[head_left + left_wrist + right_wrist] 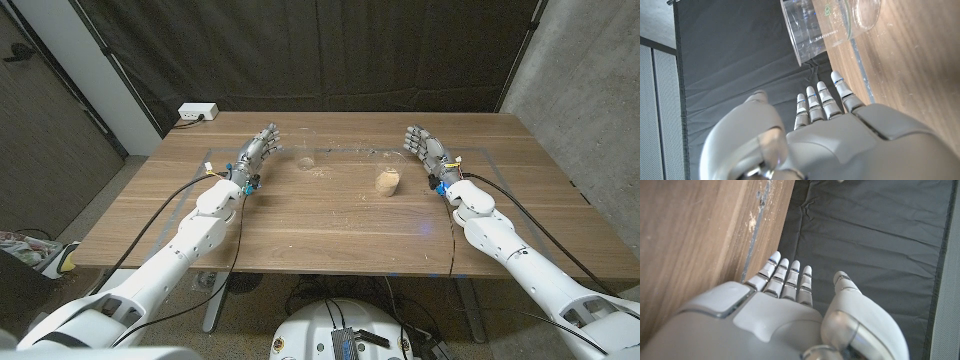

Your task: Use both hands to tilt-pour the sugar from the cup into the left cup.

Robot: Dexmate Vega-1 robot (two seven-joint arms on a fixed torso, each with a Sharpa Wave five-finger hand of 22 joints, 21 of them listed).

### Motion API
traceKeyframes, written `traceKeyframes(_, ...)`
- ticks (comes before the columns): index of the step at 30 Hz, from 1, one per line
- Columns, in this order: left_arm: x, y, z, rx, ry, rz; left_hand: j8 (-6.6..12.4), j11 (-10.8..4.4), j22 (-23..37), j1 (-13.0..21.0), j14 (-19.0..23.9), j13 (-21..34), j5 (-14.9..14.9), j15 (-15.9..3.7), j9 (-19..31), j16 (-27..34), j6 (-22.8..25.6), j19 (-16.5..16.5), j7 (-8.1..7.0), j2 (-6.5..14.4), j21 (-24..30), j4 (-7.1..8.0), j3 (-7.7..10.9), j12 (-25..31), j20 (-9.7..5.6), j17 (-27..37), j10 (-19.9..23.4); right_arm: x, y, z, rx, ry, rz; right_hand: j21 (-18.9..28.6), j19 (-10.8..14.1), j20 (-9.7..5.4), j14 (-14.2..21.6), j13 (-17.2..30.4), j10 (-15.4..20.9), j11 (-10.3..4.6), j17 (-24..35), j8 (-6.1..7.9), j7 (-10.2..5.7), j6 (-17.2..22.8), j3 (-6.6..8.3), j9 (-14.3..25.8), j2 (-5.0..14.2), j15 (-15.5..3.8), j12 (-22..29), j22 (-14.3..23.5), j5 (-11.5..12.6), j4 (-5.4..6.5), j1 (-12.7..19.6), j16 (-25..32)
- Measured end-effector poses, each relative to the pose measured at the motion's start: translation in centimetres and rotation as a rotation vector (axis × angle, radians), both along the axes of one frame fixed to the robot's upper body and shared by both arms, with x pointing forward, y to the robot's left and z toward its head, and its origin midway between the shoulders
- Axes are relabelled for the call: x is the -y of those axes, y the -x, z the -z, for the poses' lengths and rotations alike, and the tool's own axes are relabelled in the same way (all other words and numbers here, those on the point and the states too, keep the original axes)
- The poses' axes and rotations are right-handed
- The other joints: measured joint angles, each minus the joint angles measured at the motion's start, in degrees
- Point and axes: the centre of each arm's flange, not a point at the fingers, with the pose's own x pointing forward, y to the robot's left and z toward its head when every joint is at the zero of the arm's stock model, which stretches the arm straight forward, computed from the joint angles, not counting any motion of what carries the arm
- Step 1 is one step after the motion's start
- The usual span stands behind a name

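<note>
While both hands (258,152) (424,148) wait open-fingered, the sugar cup (387,183) looks light, thin, slippery; grasp mid-wall, beside the empty cup (306,160).

A wooden table (330,225) with a warm brown grain stands in front of a dark, creased curtain (320,55) that covers the whole back of the room. To the right of the curtain is a rough grey concrete wall (585,90). On the left a white panel (75,50) leans beside a dark grey wall (40,130). A white power strip (196,113) lies on the table's far left corner. Faint tape lines (478,152) mark the tabletop near its far edge. The floor under the table is grey.
</note>
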Motion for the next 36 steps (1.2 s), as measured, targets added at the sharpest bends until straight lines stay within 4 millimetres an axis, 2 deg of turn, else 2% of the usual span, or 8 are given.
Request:
traceKeyframes(7, 0.3, -0.1, -0.4, 0.005, -0.019, 0.007, 0.22, 0.0, 0.3, 0.5, 0.0, -0.2, 0.0, 0.0, 0.0, 0.0, 0.0, 0.1, 0.0, 0.0, 0.0, -0.25, 0.25, 0.0, -0.07, -0.1, 0.0, -0.1, 0.0, 0.4, -0.006, 0.003, -0.002, 0.0, 0.3, 0.35, 0.0, 0.0, 0.0, 0.03, 0.0, -0.15, -0.01, 0.0, -0.2, 0.0, -0.63, 0.0, 0.0, 0.0, 0.0, -0.19, 0.7, -0.1)
traceKeyframes(14, 0.2, -0.1, -0.6, 0.01, -0.034, 0.007, 0.22, -0.22, 0.3, 0.6, 0.0, -0.2, 0.0, 0.01, 0.0, 0.0, 0.0, 0.1, 0.0, 0.0, 0.0, -0.25, 0.25, 0.0, -0.07, -0.2, 0.2, 0.1, 0.2, 0.6, -0.008, 0.049, -0.003, -1.1, -0.4, 2.42, -2.1, 0.3, -2.9, 1.09, 0.0, -2.12, 0.22, -3.4, -1.86, 0.2, -4.42, 0.64, -1.3, 0.0, 0.0, -1.81, -1.3, -1.3)
traceKeyframes(17, 0.2, 0.0, -0.7, 0.014, -0.033, 0.007, 0.22, -0.3, 0.3, 0.6, 0.0, -0.4, 0.0, 0.01, 0.0, 0.0, 0.0, 0.1, 0.0, 0.0, 0.0, -0.25, 0.24, 0.0, -0.07, -0.4, 0.3, 0.3, 0.4, 0.4, -0.004, 0.068, -0.002, -1.4, -1.0, 3.02, -2.7, 0.3, -3.7, 1.04, 0.0, -2.76, 0.2, -4.6, -2.69, 0.3, -5.51, 1.05, -1.8, 0.0, 0.0, -1.75, -1.9, -1.6)
traceKeyframes(18, -0.3, 0.5, -0.8, 0.022, -0.053, 0.004, 0.22, -0.3, 0.3, 0.6, 0.1, -0.4, 0.0, 0.11, 0.0, 0.0, 0.0, 0.1, 0.0, 0.0, 0.0, -0.25, 0.24, 0.0, -0.07, -0.4, 0.3, 0.0, 0.4, 0.6, -0.004, 0.127, 0.007, -1.7, -1.2, 3.22, -3.1, 0.3, -4.1, 1.02, 0.0, -3.01, 0.34, -4.9, -2.83, 0.3, -5.82, 1.15, -1.8, 0.0, 0.0, -1.69, -2.2, -1.9)
traceKeyframes(24, -0.8, 0.9, -0.6, 0.026, -0.065, -0.001, 0.22, -0.3, 0.3, 0.6, 0.2, -0.4, 0.0, 0.2, 0.0, 0.0, 0.0, 0.1, 0.0, 0.0, 0.0, -0.25, 0.24, 0.0, -0.08, -0.4, 0.3, 0.3, 0.8, 0.2, 0.002, 0.227, 0.028, -2.0, -1.6, 4.05, -3.7, 0.3, -4.6, 1.35, 0.3, -3.12, 0.1, -5.5, -3.43, 0.3, -6.52, 1.44, -2.0, 0.0, -0.4, -1.82, -2.9, -2.1)
traceKeyframes(27, -1.0, 1.2, -0.5, 0.028, -0.07, -0.004, 0.22, -0.54, 0.3, 0.6, 0.2, -0.4, 0.0, 0.2, 0.0, 0.0, 0.0, 0.1, 0.0, 0.0, 0.0, -0.26, 0.26, 0.0, -0.08, -0.7, 0.5, 0.7, 0.9, 0.0, 0.009, 0.285, 0.04, -2.4, -1.7, 4.13, -4.0, 0.3, -4.6, 1.35, 0.3, -3.44, 0.4, -5.8, -3.83, 0.3, -6.84, 1.13, -2.0, 0.0, -0.4, -1.74, -3.2, -2.1)
traceKeyframes(31, -1.3, 1.5, -0.4, 0.031, -0.074, -0.009, 0.22, -0.61, 0.3, 0.5, 0.2, -0.7, 0.0, 0.2, 0.0, 0.0, 0.0, 0.1, 0.0, 0.0, -0.3, -0.49, 0.48, 0.0, -0.08, -0.7, 0.6, 1.0, 1.0, -0.2, 0.02, 0.336, 0.046, -2.7, -1.9, 4.36, -4.5, 0.5, -4.6, 1.35, 0.3, -3.92, 0.11, -6.8, -5.05, 0.3, -8.42, 0.61, -2.0, 0.0, -0.8, -1.5, -4.8, -2.3)
traceKeyframes(36, -1.5, 2.0, -0.5, 0.037, -0.08, -0.016, 0.22, -0.84, 0.3, 0.3, 0.4, -0.7, 0.0, 0.0, 0.0, 0.0, 0.1, 0.1, -0.53, -0.2, -0.3, -0.24, 0.73, 0.0, -0.08, -0.7, 0.8, 1.9, 0.9, -0.5, 0.048, 0.437, 0.044, -3.7, -2.2, 4.64, -5.3, 0.5, -5.9, 0.1, 0.4, -4.73, -0.33, -8.3, -6.43, 0.2, -10.27, -0.14, -2.6, 0.0, -1.4, -1.03, -6.6, -2.6)
